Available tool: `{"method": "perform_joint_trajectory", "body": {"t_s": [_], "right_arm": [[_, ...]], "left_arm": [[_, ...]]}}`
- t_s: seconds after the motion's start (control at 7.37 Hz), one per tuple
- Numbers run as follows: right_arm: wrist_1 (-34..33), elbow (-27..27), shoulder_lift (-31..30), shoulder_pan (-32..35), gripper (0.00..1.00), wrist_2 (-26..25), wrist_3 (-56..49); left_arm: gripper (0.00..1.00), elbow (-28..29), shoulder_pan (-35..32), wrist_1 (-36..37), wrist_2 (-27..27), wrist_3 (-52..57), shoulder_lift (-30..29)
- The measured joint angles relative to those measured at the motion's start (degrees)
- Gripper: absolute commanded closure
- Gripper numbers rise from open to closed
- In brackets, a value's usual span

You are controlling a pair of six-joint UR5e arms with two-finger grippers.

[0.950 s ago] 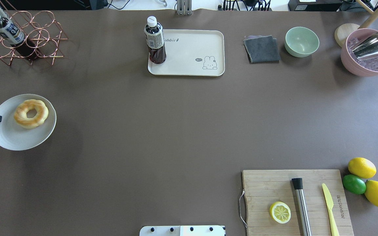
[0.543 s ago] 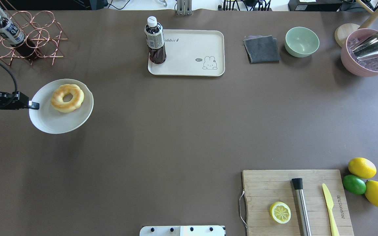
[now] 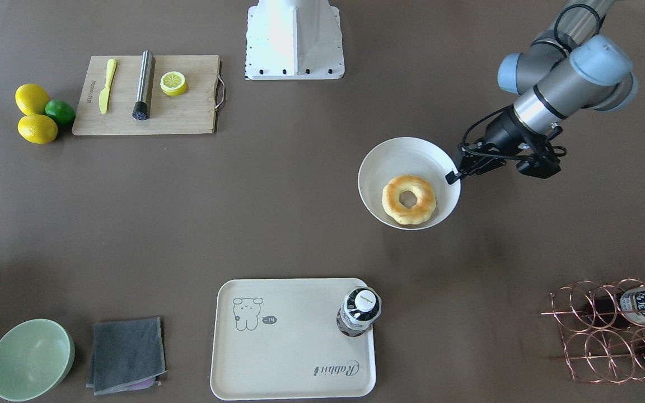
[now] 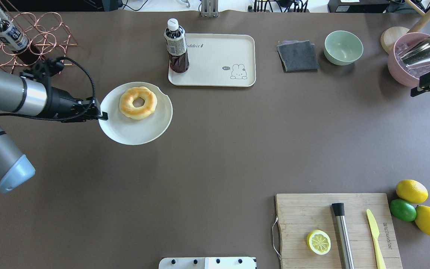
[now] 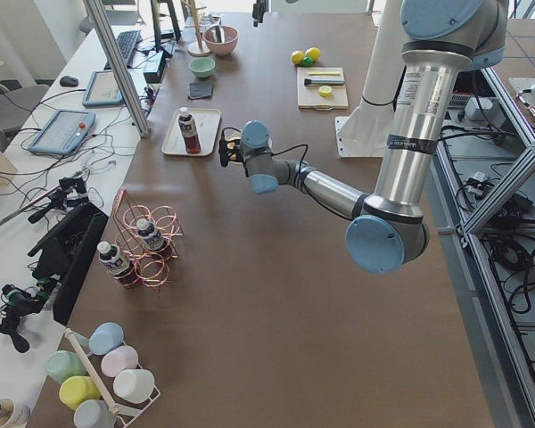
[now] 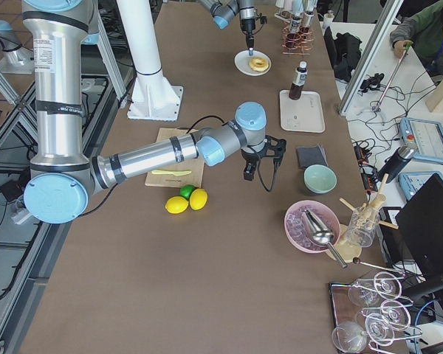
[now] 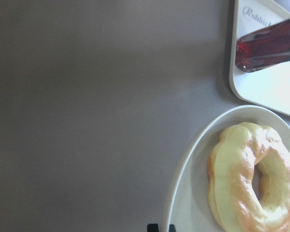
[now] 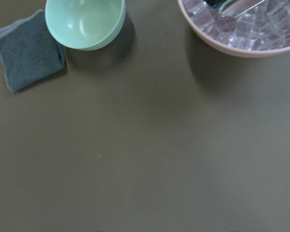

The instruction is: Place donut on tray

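The golden donut (image 4: 138, 102) lies on a round white plate (image 4: 133, 132). My left gripper (image 4: 103, 116) is shut on the plate's left rim and holds it above the table, just left of and nearer than the cream tray (image 4: 218, 52). In the front-facing view the donut (image 3: 409, 200) sits in the plate (image 3: 401, 157) with the left gripper (image 3: 451, 178) at the rim and the tray (image 3: 294, 336) below. The left wrist view shows the donut (image 7: 253, 179) and a tray corner (image 7: 275, 87). My right gripper (image 4: 427, 98) hovers open and empty at the far right.
A dark drink bottle (image 4: 177, 46) stands on the tray's left end. A grey cloth (image 4: 298, 56), a green bowl (image 4: 343, 47) and a pink ice bowl (image 4: 420, 61) lie right of the tray. A copper bottle rack (image 4: 24, 41) is at the far left. A cutting board (image 4: 336, 229) sits near right.
My left arm has carried the plate with the donut to the right and a little farther away, close to the tray. My right gripper has come into view at the right edge.
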Motion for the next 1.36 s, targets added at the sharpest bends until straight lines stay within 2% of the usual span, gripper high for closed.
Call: {"method": "perform_joint_trajectory", "body": {"t_s": [0.14, 0.41, 0.68, 0.95, 1.36], "right_arm": [[2.8, 1.2, 0.9, -3.9, 0.04, -1.5, 7.7], [8.6, 2.4, 3.0, -10.7, 0.08, -4.2, 20.6], [10.0, 3.6, 6.4, -16.8, 0.28, -7.8, 31.0], [10.1, 6.9, 7.4, -21.2, 0.28, -10.0, 39.7], [9.7, 10.9, 7.4, -29.3, 0.28, -15.2, 46.4]], "left_arm": [[1.0, -4.4, 4.6, 8.1, 5.3, -2.2, -2.7], [1.0, -7.1, 13.7, 16.7, 14.9, -7.6, -9.1], [1.0, -6.9, 20.3, 24.1, 21.9, -12.3, -17.0], [1.0, -4.5, 23.0, 26.9, 26.2, -18.2, -23.2], [1.0, 0.2, 23.4, 27.1, 30.3, -23.0, -28.1]]}}
